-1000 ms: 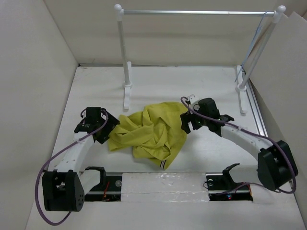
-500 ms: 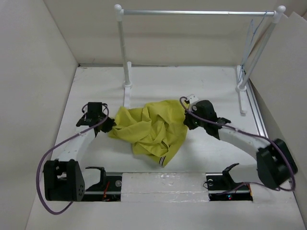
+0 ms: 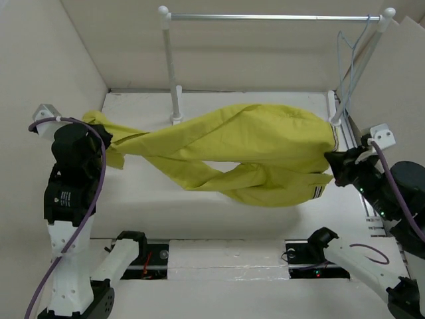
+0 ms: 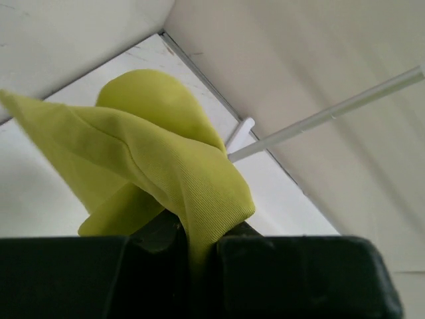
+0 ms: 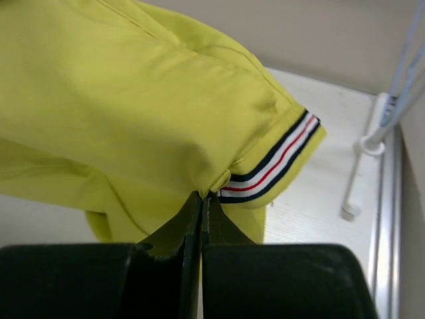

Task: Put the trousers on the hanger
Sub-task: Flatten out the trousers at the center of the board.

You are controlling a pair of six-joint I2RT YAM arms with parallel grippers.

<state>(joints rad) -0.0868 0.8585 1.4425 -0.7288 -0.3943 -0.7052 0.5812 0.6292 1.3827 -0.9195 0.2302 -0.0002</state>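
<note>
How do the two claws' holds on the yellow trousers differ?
The left gripper pinches a plain yellow end; the right gripper pinches beside the striped band. The left gripper is by the left wall, the right gripper by the rail's right post. Both are shut on the trousers.

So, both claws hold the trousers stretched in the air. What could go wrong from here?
1. The right claw pinches only a thin edge of the trousers beside the striped band; the cloth may slip out.
2. The left claw also grips just a small fold.
3. The hanger hangs on the rail, and both claws are busy, so nothing can steady it.
</note>
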